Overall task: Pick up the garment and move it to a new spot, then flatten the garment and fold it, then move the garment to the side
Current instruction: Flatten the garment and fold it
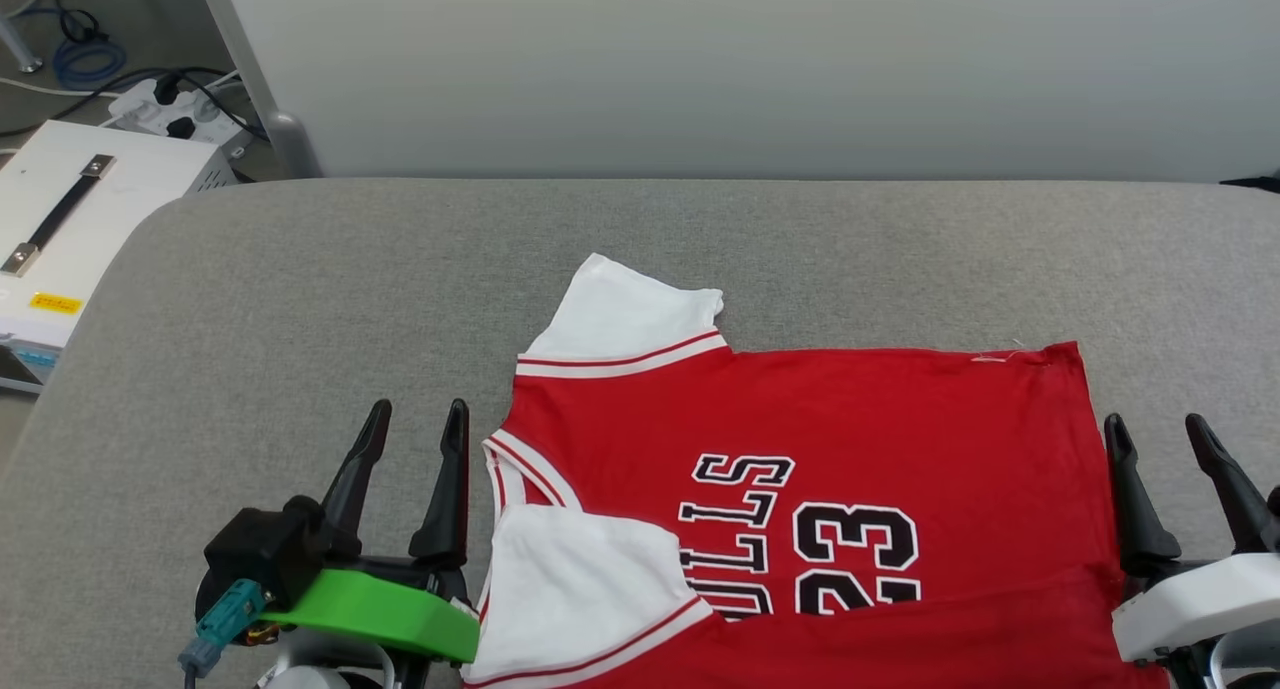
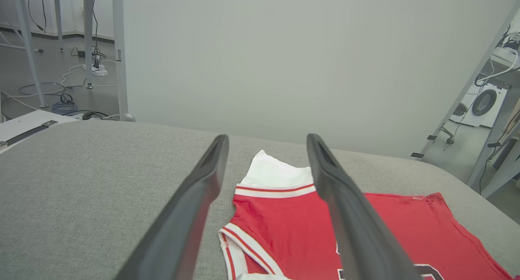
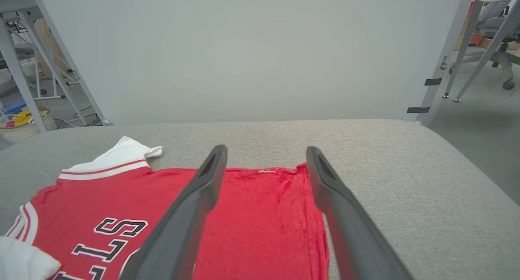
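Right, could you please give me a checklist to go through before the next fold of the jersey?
1. The left gripper is open and empty: ok.
2. The right gripper is open and empty: ok.
3. The garment lies flat, its far edge on the table: ok.
4. The near sleeve is folded onto the chest: ok.
5. The far sleeve is folded in: not ok, it sticks out past the body.
6. The garment's near edge is on the table: cannot tell, the head view's bottom edge cuts it off.
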Available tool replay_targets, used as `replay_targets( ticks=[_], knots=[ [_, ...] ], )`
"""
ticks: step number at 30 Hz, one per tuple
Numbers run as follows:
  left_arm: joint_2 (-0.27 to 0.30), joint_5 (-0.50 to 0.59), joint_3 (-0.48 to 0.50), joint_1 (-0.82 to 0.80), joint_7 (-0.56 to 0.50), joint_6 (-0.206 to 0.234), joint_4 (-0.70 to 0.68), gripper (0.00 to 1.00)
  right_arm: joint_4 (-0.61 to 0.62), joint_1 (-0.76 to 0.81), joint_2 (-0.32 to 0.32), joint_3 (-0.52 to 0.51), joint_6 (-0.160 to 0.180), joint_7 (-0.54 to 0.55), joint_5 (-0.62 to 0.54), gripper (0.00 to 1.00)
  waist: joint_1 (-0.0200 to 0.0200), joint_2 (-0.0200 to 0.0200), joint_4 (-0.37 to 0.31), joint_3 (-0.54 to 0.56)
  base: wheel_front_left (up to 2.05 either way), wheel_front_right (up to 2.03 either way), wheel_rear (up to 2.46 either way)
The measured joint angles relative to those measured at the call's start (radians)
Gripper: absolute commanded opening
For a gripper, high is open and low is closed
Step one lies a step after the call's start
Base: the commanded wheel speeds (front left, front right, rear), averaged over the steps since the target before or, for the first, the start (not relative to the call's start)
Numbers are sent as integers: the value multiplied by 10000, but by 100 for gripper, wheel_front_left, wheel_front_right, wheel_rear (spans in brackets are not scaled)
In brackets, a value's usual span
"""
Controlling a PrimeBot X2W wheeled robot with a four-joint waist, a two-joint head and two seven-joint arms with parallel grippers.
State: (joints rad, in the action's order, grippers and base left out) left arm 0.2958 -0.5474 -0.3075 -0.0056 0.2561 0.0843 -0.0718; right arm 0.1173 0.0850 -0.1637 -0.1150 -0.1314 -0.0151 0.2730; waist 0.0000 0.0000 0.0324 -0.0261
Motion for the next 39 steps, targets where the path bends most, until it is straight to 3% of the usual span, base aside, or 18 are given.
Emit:
replay_targets(
  ticks=[6, 7, 10, 13, 16, 20, 29, 39],
  knots=[
    [-449, 947, 554, -81, -2, -825, 407, 100, -2, -151, 31, 188, 0, -176, -2, 100, 0, 0, -151, -425, 0, 0, 0],
    [-485, 1143, 625, -463, -2, -1160, 748, 100, 46, -375, 36, 332, 0, -176, -2, 100, 0, 0, -263, -706, 0, 0, 0],
    [-307, 1275, 539, -1108, -174, -1396, 1300, 100, 136, -586, 27, 508, 0, -176, -4, 100, 0, 0, -426, -1010, 0, 0, 0],
    [61, 1264, 384, -2072, -1003, -1668, 1624, 100, 267, -813, 35, 640, 0, -174, -48, 100, 0, 0, -632, -1338, 0, 0, 0],
    [261, 579, 224, -3308, -2127, -1929, 1837, 100, 407, -1115, 84, 830, 0, -178, -69, 100, 0, 0, -889, -1723, 0, 0, 0],
    [1037, 401, -362, -5023, -3829, -2048, 2201, 100, 635, -1420, 199, 1083, 0, -245, -142, 100, 1, 0, -1250, -2196, 0, 0, 0],
    [2447, -1346, -1708, -8645, -8057, -2121, 4031, 100, 932, -2047, 525, 1716, 0, -337, -209, 100, 2, 0, -2296, -3269, 0, 0, 0],
    [3356, -2349, -2617, -10378, -10318, -2121, 6408, 100, 479, -2189, 648, 2274, 0, -696, -52, 100, 2, 0, -3434, -4319, 0, 0, 0]
  ],
)
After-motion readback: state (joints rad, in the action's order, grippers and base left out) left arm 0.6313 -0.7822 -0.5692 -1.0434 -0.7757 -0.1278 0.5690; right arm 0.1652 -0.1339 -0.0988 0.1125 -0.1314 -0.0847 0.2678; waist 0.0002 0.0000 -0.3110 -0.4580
